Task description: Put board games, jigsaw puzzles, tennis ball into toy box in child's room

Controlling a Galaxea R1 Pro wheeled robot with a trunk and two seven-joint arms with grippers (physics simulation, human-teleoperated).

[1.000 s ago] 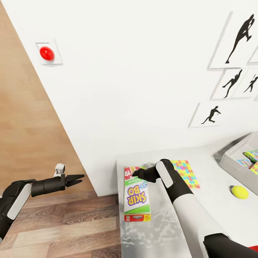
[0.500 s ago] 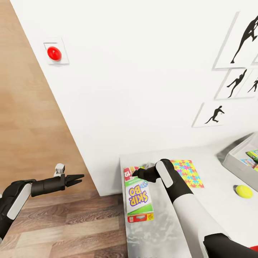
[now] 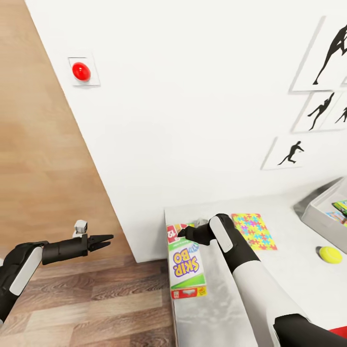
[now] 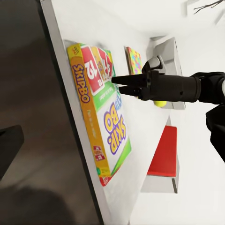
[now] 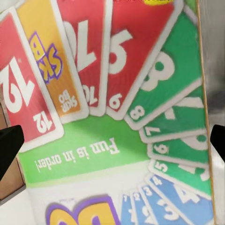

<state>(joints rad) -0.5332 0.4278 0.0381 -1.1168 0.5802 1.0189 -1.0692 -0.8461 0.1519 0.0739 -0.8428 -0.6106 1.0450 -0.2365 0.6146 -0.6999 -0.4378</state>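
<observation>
Since the earlier frames the robot has moved; the game box (image 3: 185, 264) has shifted left, at the bench's (image 3: 289, 270) near left edge. Right end effector (image 3: 181, 234) hovers over its far end, fingers nearly together. Left end effector (image 3: 107, 239) is together, over the floor (image 3: 96, 299).

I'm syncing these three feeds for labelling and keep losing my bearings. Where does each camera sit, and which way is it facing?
Head view: high on the robot, looking forward and down at the table against the white wall; both arms show, left gripper over the wood floor, right gripper at the Skip-Bo box.
Left wrist view: beside the table, looking sideways across it at the box and right gripper.
Right wrist view: close above the box lid; dark fingertips at the edges.
Shared: all three see the Skip-Bo box.
</observation>
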